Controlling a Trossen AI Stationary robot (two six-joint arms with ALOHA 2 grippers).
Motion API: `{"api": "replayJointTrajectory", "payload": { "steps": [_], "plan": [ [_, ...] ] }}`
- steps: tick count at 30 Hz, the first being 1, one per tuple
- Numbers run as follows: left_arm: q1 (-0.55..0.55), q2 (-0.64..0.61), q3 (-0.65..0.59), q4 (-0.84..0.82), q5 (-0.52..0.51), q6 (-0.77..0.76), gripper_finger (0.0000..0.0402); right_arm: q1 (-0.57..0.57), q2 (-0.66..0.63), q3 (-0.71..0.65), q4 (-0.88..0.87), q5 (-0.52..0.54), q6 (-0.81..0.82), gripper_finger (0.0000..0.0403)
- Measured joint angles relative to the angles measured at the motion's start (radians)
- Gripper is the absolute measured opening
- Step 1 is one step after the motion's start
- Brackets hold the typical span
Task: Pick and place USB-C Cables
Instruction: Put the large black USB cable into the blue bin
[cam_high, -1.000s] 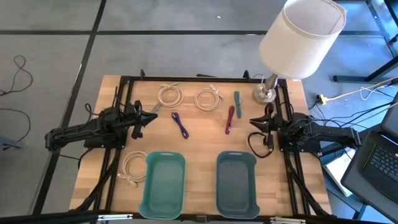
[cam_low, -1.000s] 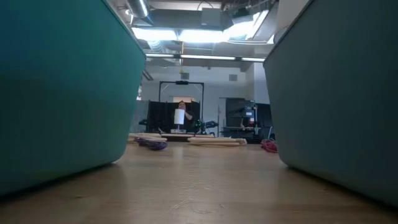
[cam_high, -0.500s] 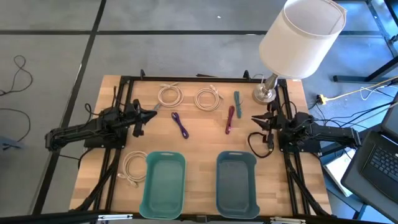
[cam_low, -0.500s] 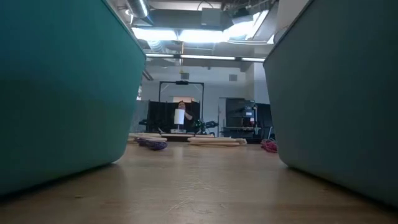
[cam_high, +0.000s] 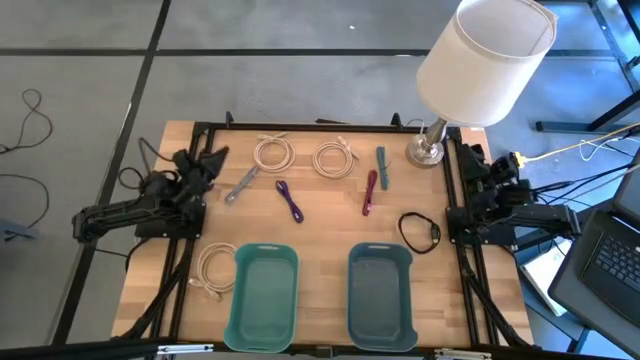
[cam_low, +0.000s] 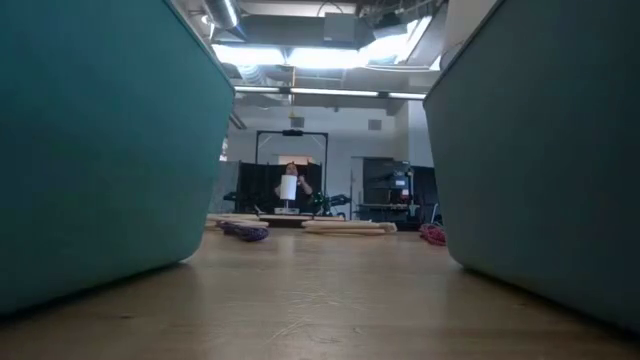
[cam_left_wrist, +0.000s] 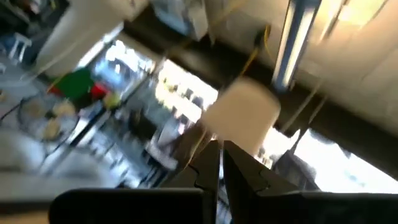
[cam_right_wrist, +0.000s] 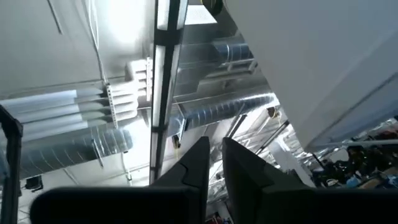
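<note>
The left tool sits at the bench's left edge, left of frame centre, fingers nearly together and holding nothing. Just to its right lies the grey lead, long axis running diagonally from lower left to upper right. The right tool, also narrow and empty, waits at the right edge; the teal lead and magenta lead lie nearer it.
</note>
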Motion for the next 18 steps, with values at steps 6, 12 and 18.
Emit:
{"api": "replayJointTrajectory", "payload": {
  "steps": [6,12,18],
  "plan": [
    [0.0,0.001,0.002,0.105,0.037,0.119,0.0015,0.0,0.058,0.092,-0.051,-0.212,0.139,0.0049],
    [0.0,0.0,0.079,0.174,0.049,0.209,0.0015,0.0,0.298,0.352,-0.25,-0.38,0.14,0.0049],
    [0.0,0.0,0.173,0.177,0.055,0.337,0.0015,0.0,0.553,0.698,-0.708,-0.537,0.166,0.0049]
  ]
}}
